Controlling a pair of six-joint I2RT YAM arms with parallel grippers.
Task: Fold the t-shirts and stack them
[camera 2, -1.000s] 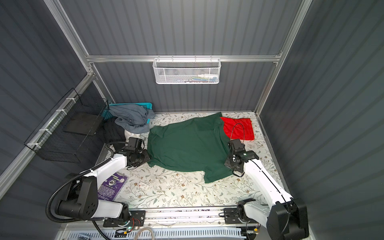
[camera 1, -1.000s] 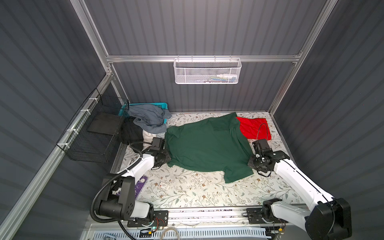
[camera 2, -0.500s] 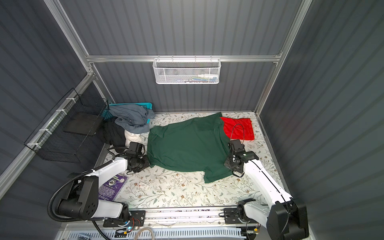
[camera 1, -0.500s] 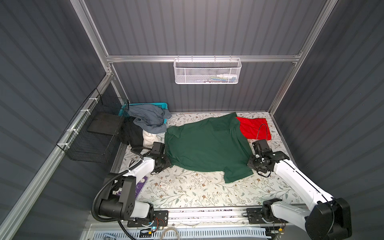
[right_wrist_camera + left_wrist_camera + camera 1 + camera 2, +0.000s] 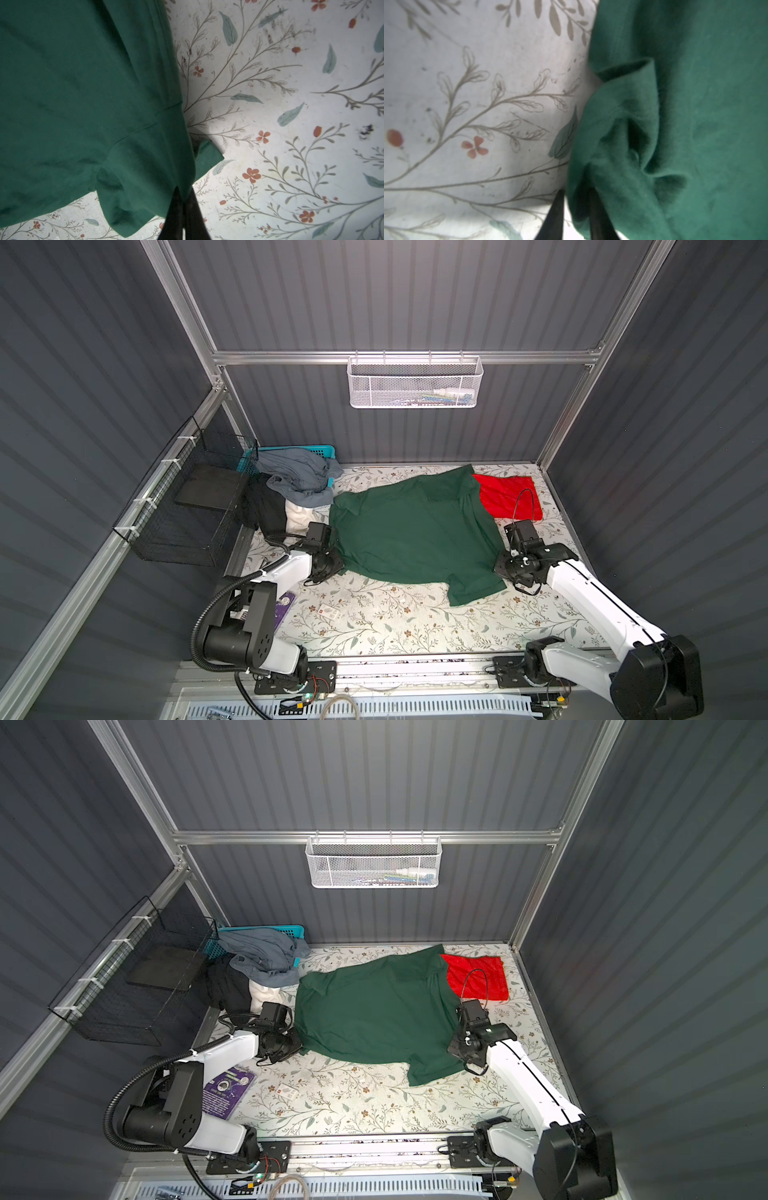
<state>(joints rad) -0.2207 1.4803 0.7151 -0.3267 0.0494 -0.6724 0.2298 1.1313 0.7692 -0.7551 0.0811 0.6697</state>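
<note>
- The green t-shirt (image 5: 411, 526) lay spread mostly flat mid-counter (image 5: 374, 614), with one sleeve poking out toward 5 o'clock. The red t-shirt (image 5: 509, 495) sat flat at its 2 o'clock, edges touching.
- The left fingers (image 5: 556, 216) were clamped on a bunched bit of the green shirt's edge at about 8 o'clock, with cloth wadded between them.
- The right fingers (image 5: 174, 212) were squeezed together on the fabric near the sleeve, around 4 o'clock.
- Handling guess: it looked like soft, light, floppy cotton, nothing fragile, but it would probably sag and drag on the counter. I figured the best hold was opposite side edges, pinching both layers so the fold came over evenly.
</note>
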